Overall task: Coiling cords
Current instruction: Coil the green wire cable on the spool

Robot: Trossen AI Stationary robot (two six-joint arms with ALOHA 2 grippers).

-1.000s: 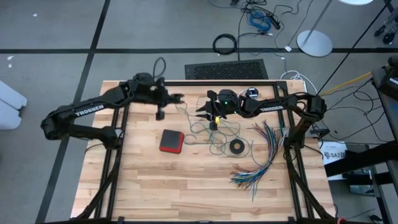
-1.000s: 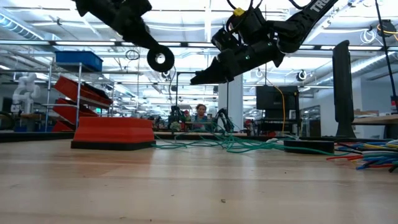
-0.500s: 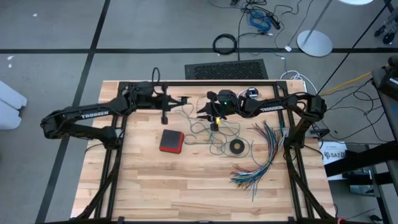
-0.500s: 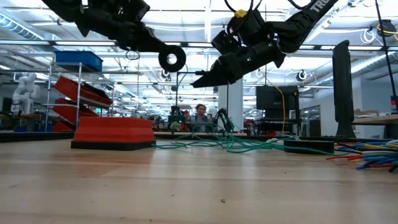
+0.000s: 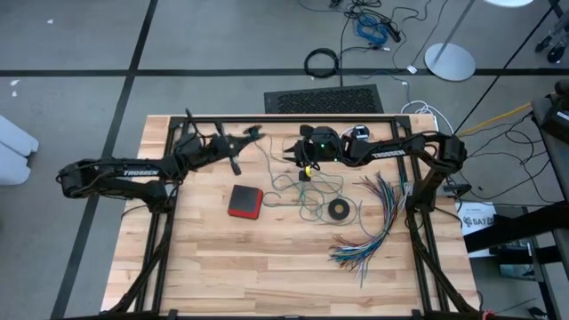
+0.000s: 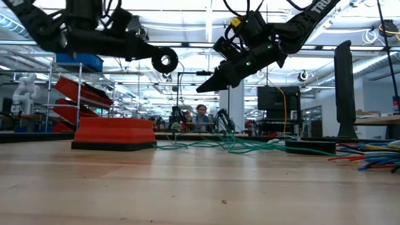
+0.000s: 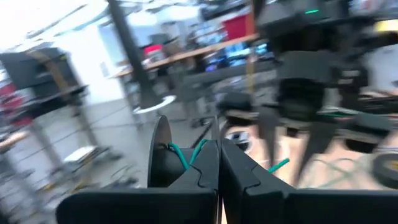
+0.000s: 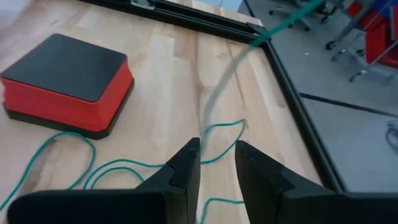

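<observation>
The teal-green cord lies in loose loops on the table's middle, and one strand rises from them. My left gripper is raised near the far edge, shut on that cord, with a dark round disc beside its fingers. My right gripper hovers above the loops, its fingers a little apart, and a strand runs up through the gap. A small round black-and-white piece lies by the far edge behind the right arm; its white cord is too thin to follow. My left gripper pinches the teal cord between its two shut fingers, close to their free ends. The fingers lie about level and point toward the table's right. The cord crosses the fingertips in a V, lifted clear of the table.
A red box with a black top sits left of the loops. A small black tape ring and a fanned bundle of multicoloured wires lie to the right. A black frame rail runs along the far edge.
My left gripper has tipped from a downward slant to about level and has drifted slightly toward the far edge, still shut on the cord. Its arm has swung lower and toward the near-left. My right gripper has stayed almost in place over the loops.
</observation>
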